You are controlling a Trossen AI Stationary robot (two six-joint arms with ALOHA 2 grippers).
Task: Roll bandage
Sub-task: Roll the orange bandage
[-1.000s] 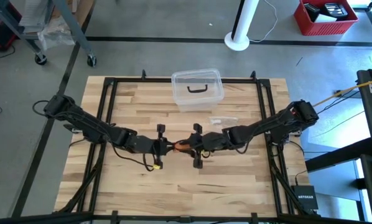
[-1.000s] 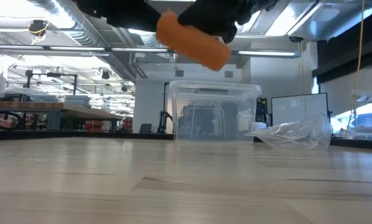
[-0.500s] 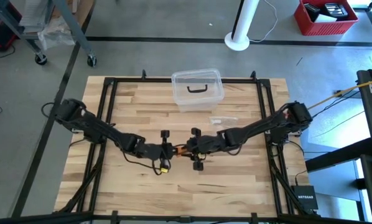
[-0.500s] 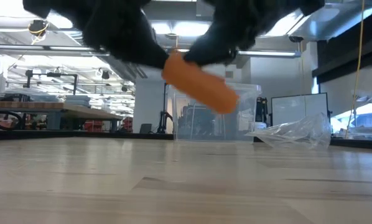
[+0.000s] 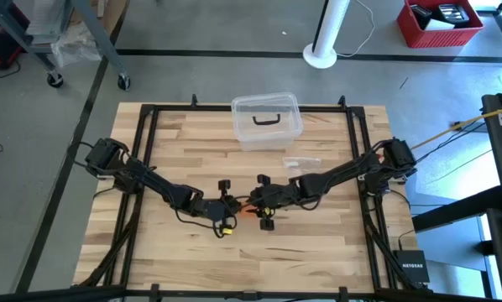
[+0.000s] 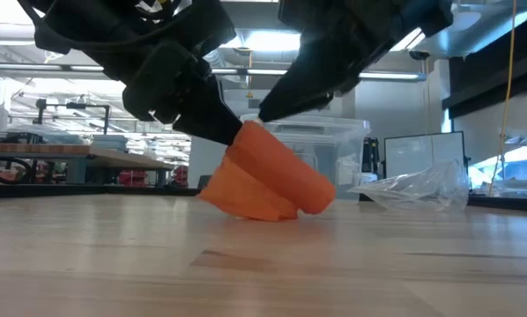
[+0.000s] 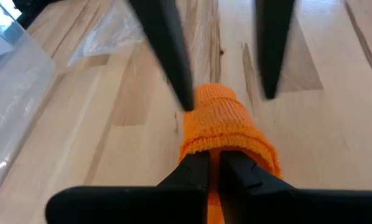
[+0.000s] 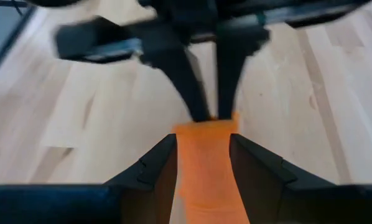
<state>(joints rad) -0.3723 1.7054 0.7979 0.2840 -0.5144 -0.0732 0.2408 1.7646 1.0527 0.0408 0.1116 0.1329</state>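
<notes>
Seen from above, two dark arms meet near the middle of the wooden surface (image 5: 318,243), the left gripper (image 5: 231,207) and the right gripper (image 5: 255,201) closing in from opposite sides on a sliver of the orange bandage (image 5: 246,206), while a clear plastic box (image 5: 266,119) with a black handle and a small clear wrapper (image 5: 301,162) lie well apart toward the far edge. From the low camera, the bandage (image 6: 265,176) shows as a plump, loosely wound roll, tilted, its lower fold resting on the surface (image 6: 263,264) and its upper end between the two sets of dark jaws coming down from above. In the left wrist view, the left gripper (image 7: 211,168) has its jaws pressed shut on a thin edge of the knitted bandage (image 7: 226,124), with the other arm's fingers (image 7: 170,50) standing at the roll's far end. In the right wrist view, the right gripper (image 8: 203,162) holds its jaws about half apart, over the body of the bandage (image 8: 204,168) without clasping it. The fabric looks light, soft and stretchy, likely to squash and slacken under pressure rather than slip; a firm pinch on the free edge and a gentle clasp across the roll's width seem the sensible holds, since a loose wind could easily unravel.
</notes>
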